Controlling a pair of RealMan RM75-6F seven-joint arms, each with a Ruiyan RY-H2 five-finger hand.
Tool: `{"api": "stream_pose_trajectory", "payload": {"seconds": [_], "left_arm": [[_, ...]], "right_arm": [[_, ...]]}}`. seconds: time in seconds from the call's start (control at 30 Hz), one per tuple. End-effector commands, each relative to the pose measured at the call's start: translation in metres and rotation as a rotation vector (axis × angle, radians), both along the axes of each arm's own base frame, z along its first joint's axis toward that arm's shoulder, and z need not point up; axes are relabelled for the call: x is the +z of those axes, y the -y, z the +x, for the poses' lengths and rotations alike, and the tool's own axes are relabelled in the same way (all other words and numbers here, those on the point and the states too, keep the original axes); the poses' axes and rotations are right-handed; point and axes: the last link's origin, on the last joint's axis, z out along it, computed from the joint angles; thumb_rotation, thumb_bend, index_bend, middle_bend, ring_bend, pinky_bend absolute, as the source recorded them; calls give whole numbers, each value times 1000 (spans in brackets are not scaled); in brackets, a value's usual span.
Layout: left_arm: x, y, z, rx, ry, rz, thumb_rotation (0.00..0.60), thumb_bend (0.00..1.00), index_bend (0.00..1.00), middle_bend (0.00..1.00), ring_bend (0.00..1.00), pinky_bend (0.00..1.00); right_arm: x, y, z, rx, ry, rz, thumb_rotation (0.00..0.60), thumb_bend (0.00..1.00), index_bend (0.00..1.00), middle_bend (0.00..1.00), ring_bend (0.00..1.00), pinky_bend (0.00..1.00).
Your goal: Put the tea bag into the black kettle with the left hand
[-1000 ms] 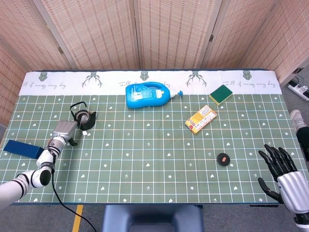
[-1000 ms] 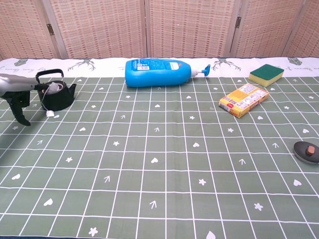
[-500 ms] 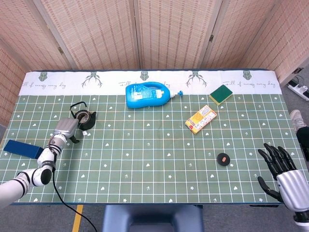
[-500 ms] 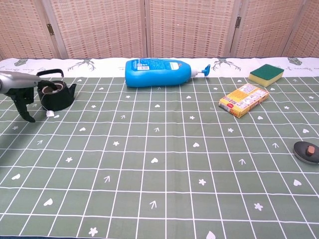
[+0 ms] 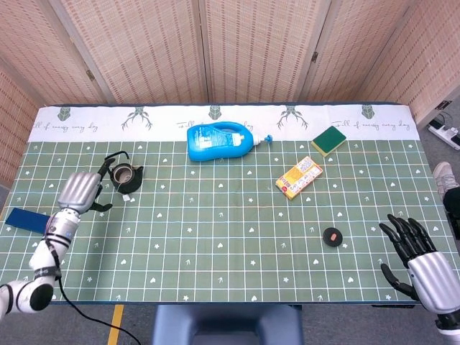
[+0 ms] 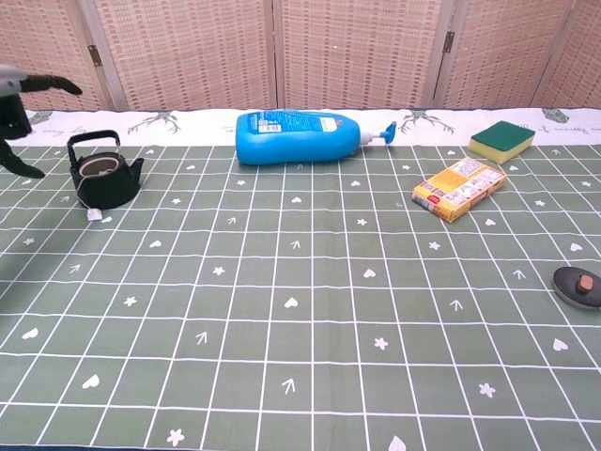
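The black kettle [image 5: 123, 175] [image 6: 103, 178] stands at the left of the table, handle up. Something pale lies in its open mouth, which looks like the tea bag [image 6: 97, 166]. The bag's white tag [image 5: 127, 197] [image 6: 94, 215] lies on the cloth just in front of the kettle. My left hand [image 5: 77, 192] [image 6: 19, 99] hovers left of the kettle, apart from it, fingers spread and holding nothing. My right hand [image 5: 417, 251] hangs open off the table's front right corner, away from everything.
A blue bottle [image 5: 219, 141] [image 6: 300, 137] lies on its side at the back middle. A green sponge [image 5: 328, 140], a yellow box [image 5: 299, 177] and a small black lid [image 5: 332, 236] sit at the right. A flat blue object [image 5: 25, 221] lies at the left edge.
My left hand has let go at the kettle, risen and drawn back to the left. The tag stays on the cloth. The right hand has barely moved.
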Motion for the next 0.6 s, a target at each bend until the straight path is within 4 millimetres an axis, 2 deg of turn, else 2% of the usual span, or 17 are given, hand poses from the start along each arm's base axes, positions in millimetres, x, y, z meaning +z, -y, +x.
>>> {"api": "stream_pose_trajectory", "payload": {"seconds": [0.03, 0.17, 0.2, 0.27, 0.37, 0.5, 0.6], "left_arm": [[33, 71, -12, -38, 110, 122, 600, 198, 55, 601, 554, 778], [32, 129, -35, -8, 125, 221, 600, 198, 55, 317, 261, 421], [31, 141, -39, -4, 114, 245, 600, 198, 54, 308, 251, 410], [27, 166, -48, 4, 72, 303, 600, 198, 48, 233, 175, 319], [19, 193, -62, 66, -44, 304, 600, 198, 44, 162, 85, 213], [12, 210, -80, 200, -107, 311, 600, 198, 29, 99, 21, 131], [15, 211, -84, 240, -86, 309, 600, 198, 7, 75, 11, 115]], "right_arm": [[0, 8, -3, -16, 3, 38, 600, 423, 0, 0, 0, 0], [-1, 16, -5, -39, -3, 55, 600, 424, 0, 0, 0, 0], [-1, 17, -6, -43, -3, 56, 600, 423, 0, 0, 0, 0], [-3, 19, -6, -50, -3, 64, 600, 423, 0, 0, 0, 0], [-6, 23, -6, -61, -13, 84, 600, 423, 0, 0, 0, 0], [-11, 29, -3, -62, -21, 107, 600, 423, 0, 0, 0, 0], [-14, 32, -1, -57, -24, 113, 600, 423, 0, 0, 0, 0]]}}
